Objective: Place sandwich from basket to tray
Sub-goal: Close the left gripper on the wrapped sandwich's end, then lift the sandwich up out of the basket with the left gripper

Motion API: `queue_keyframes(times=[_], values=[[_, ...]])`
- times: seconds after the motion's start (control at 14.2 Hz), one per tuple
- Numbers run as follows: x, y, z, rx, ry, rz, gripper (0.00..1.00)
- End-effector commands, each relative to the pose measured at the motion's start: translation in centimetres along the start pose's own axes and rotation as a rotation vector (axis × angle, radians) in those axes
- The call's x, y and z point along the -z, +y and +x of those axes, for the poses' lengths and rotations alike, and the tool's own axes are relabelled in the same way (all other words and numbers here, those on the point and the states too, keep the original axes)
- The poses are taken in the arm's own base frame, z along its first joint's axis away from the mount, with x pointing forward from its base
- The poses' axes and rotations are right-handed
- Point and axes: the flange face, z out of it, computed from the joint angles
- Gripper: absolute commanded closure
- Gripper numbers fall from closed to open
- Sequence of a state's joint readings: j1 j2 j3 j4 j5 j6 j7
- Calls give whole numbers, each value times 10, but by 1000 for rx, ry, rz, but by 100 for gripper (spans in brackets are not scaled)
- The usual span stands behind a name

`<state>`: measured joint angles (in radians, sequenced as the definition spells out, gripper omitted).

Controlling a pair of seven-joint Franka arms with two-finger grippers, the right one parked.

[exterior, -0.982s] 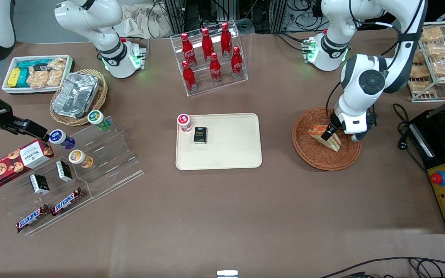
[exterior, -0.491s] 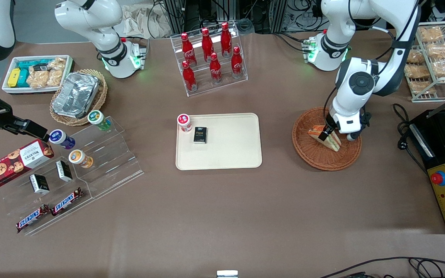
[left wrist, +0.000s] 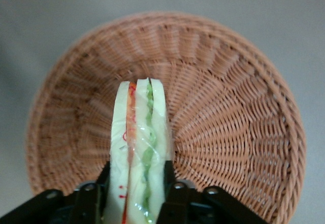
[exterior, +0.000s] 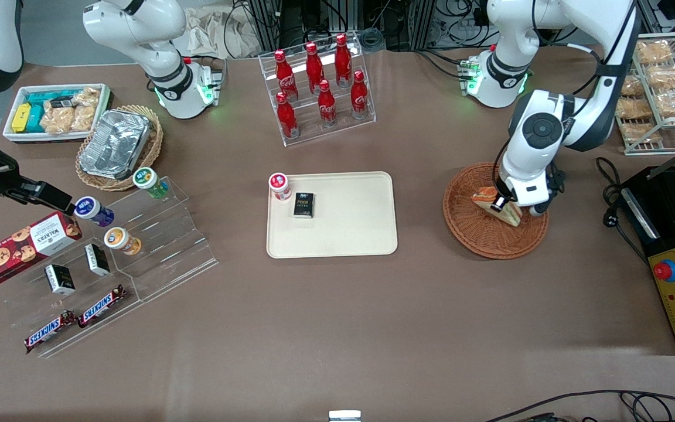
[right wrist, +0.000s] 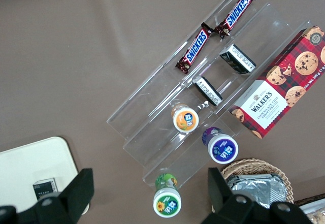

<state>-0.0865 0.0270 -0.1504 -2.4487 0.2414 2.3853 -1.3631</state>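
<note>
now the tray (exterior: 361, 234) lies flat mid-table, well apart from the basket (exterior: 478, 237), which sits toward the working arm's end; so, judging from that, the carry must run sideways toward the parked arm's end. inside the basket stands the sandwich (left wrist: 139, 148), on edge, its long axis pointing away from the wrist toward the basket's middle. smallest, the left gripper (left wrist: 134, 196) is clenched on the sandwich's near end, one finger (left wrist: 172, 193) pressed to each bread face.
</note>
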Motion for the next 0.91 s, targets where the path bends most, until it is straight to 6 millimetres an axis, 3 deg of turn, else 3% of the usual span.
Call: queue_keyframes(times=[0.0,0.49,0.77,0.84], values=[[57,17,17,-23,16,69,100],[202,42,46,-91,-88,62,100],[239,48,31,-141,-66,29,100],[244,52,17,-175,-59,24,100]])
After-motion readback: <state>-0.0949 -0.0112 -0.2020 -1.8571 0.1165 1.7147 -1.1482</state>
